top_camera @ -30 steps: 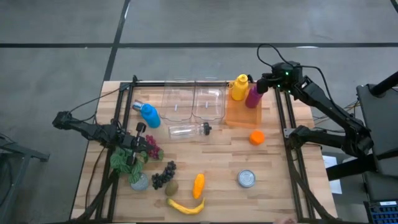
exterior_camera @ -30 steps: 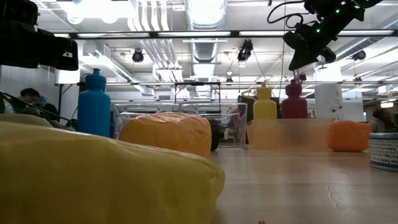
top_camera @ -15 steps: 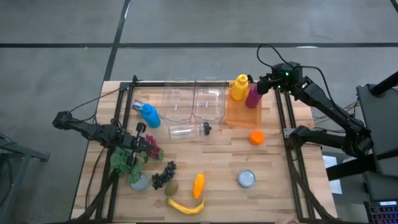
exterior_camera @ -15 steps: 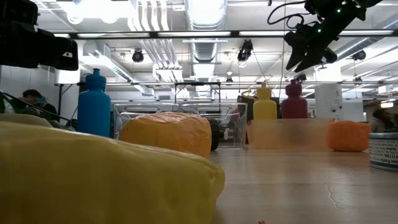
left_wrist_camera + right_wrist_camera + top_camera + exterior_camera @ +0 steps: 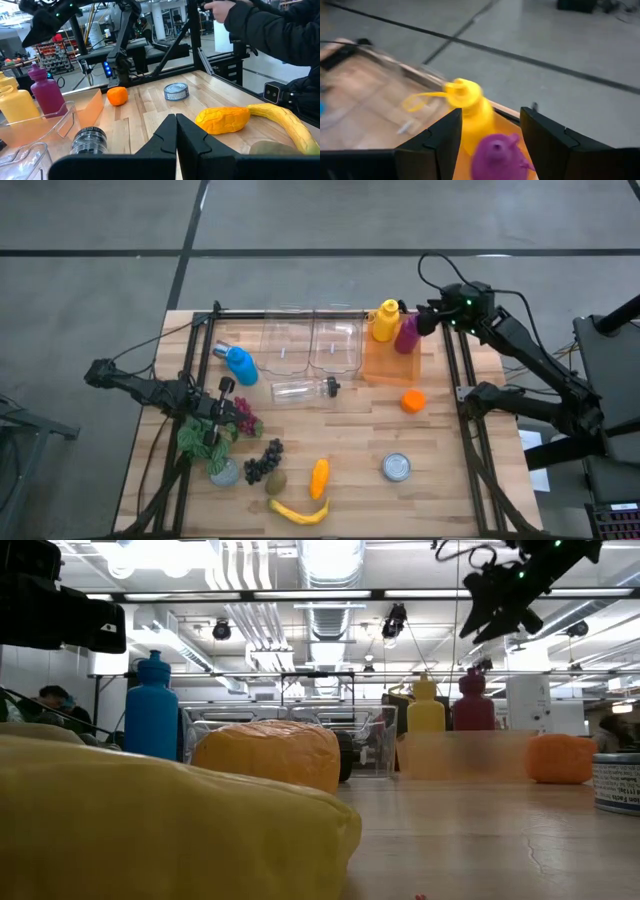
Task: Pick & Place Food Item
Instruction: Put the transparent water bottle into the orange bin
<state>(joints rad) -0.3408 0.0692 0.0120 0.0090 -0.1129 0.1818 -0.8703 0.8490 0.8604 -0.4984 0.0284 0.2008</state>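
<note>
Right gripper: fingers parted, empty, above the purple bottle, seemingly clear of it. Left gripper: closed, empty.

Low view foreground banana blurred, can cut off

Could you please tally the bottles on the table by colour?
Blue plastic bottle: 1
Yellow squeeze bottle: 1
Magenta squeeze bottle: 1
Clear plastic bottle lying on its side: 1
Total: 4
</note>
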